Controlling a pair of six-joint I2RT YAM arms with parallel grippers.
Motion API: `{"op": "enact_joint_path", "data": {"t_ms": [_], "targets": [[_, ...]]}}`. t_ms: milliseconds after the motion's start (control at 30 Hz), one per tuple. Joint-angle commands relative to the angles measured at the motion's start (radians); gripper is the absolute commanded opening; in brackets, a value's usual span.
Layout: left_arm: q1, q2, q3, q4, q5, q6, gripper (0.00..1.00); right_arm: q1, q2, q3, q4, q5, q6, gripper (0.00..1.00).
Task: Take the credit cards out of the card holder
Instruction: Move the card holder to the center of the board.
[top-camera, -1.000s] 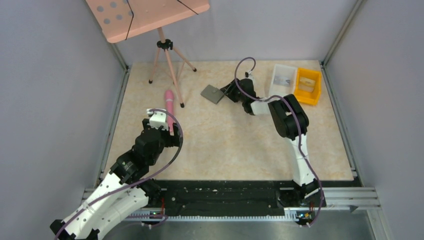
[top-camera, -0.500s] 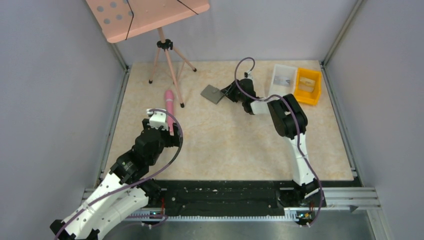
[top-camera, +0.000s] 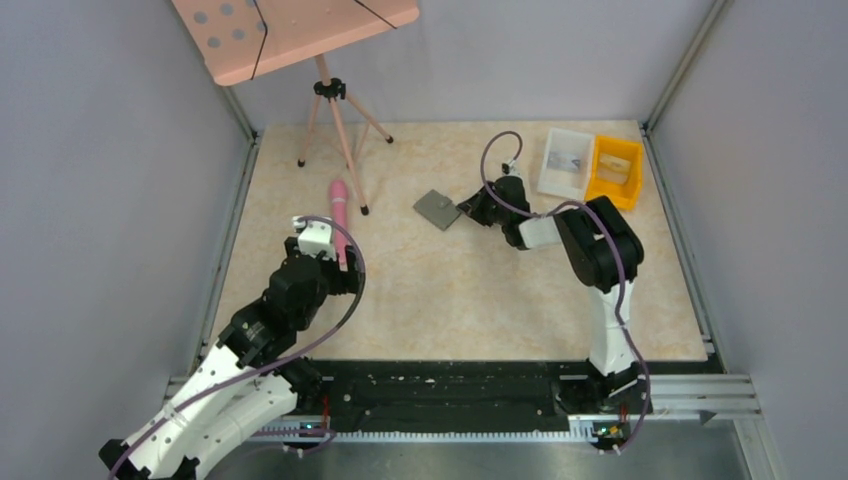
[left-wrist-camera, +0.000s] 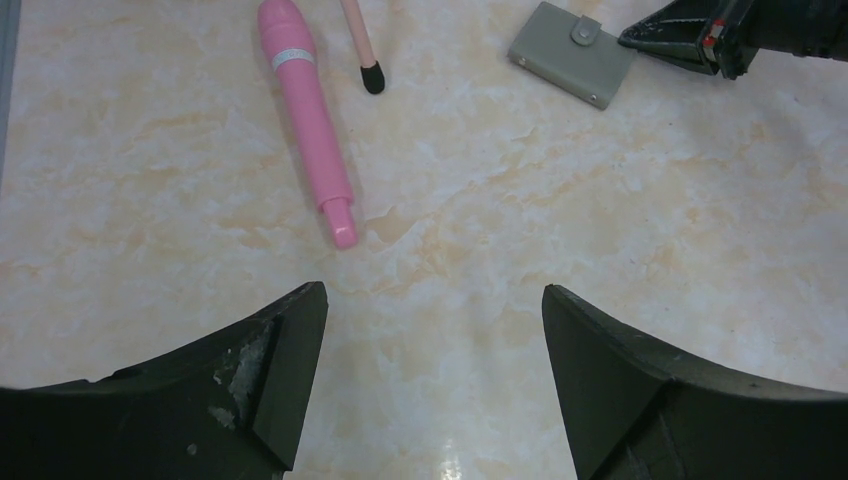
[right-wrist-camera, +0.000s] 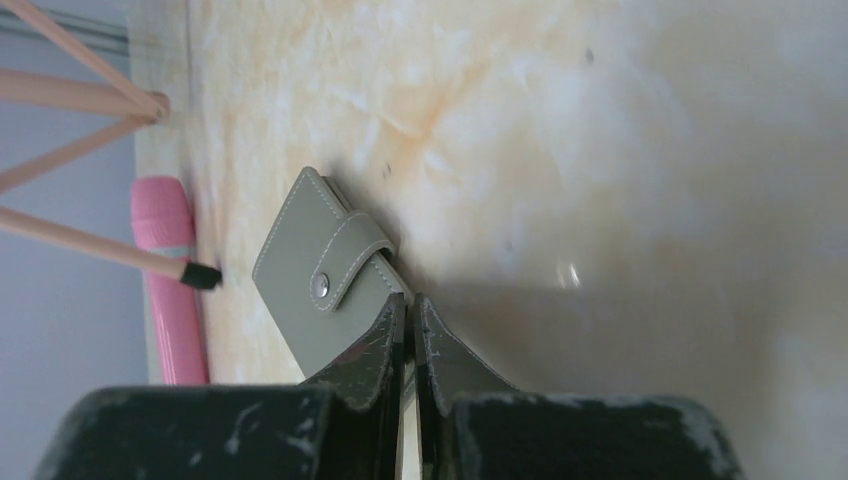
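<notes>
Right gripper (right-wrist-camera: 408, 308): just pressed together at the edge of the flat grey leather card holder (right-wrist-camera: 320, 275)
Card holder: dragged nearer, still closed, nothing out yet
Left gripper (left-wrist-camera: 435, 310): spread, empty

Right gripper (right-wrist-camera: 408, 308): fingers pressing flat together, tips touching the card holder's edge just beside the strap.
Card holder (right-wrist-camera: 305, 275): lying closed and flat on the table (right-wrist-camera: 620, 180), with its strap (right-wrist-camera: 358, 252) wrapping over the edge and its snap fastened.
Pink cylinder (right-wrist-camera: 168, 300): lying beyond the card holder, apart from it.
Tripod leg (right-wrist-camera: 90, 245): standing beside the pink cylinder, with its black foot (right-wrist-camera: 205, 276) sitting between cylinder and card holder.
</notes>
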Motion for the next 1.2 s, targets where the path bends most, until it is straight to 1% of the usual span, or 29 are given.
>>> {"op": "enact_joint_path", "data": {"t_ms": [0, 133, 200, 333, 467, 600, 667, 767, 900, 933, 1067, 1167], "targets": [[-0.003, 0.035, 0.085, -0.032, 0.070, -0.081, 0.84, -0.013, -0.184, -0.151, -0.101, -0.026, -0.096, 0.00], [-0.002, 0.072, 0.070, -0.034, 0.148, -0.177, 0.84, -0.012, -0.409, -0.329, -0.182, -0.025, -0.084, 0.00], [-0.003, 0.109, 0.058, -0.022, 0.173, -0.215, 0.84, -0.011, -0.531, -0.461, -0.206, -0.009, -0.065, 0.00], [-0.002, 0.179, 0.052, 0.000, 0.174, -0.265, 0.82, 0.000, -0.790, -0.669, -0.263, 0.038, -0.019, 0.00], [-0.001, 0.227, 0.075, 0.028, 0.189, -0.266, 0.82, 0.056, -1.048, -0.807, -0.370, 0.112, 0.048, 0.00], [-0.001, 0.252, 0.090, 0.056, 0.195, -0.265, 0.82, 0.092, -1.246, -0.899, -0.508, 0.180, 0.101, 0.00], [-0.001, 0.254, 0.093, 0.064, 0.199, -0.268, 0.81, 0.097, -1.310, -0.926, -0.551, 0.186, 0.112, 0.00], [-0.001, 0.244, 0.102, 0.060, 0.211, -0.277, 0.81, 0.099, -1.400, -0.925, -0.643, 0.178, 0.102, 0.08], [-0.001, 0.214, 0.099, 0.042, 0.218, -0.280, 0.81, 0.099, -1.494, -0.869, -0.771, 0.189, 0.039, 0.31], [-0.001, 0.208, 0.098, 0.033, 0.214, -0.279, 0.81, 0.099, -1.505, -0.841, -0.813, 0.204, 0.014, 0.33], [-0.001, 0.189, 0.095, -0.003, 0.209, -0.277, 0.81, 0.099, -1.472, -0.716, -0.924, 0.257, -0.110, 0.36], [-0.001, 0.188, 0.109, -0.036, 0.206, -0.286, 0.81, 0.100, -1.379, -0.624, -0.925, 0.239, -0.191, 0.36]]}}
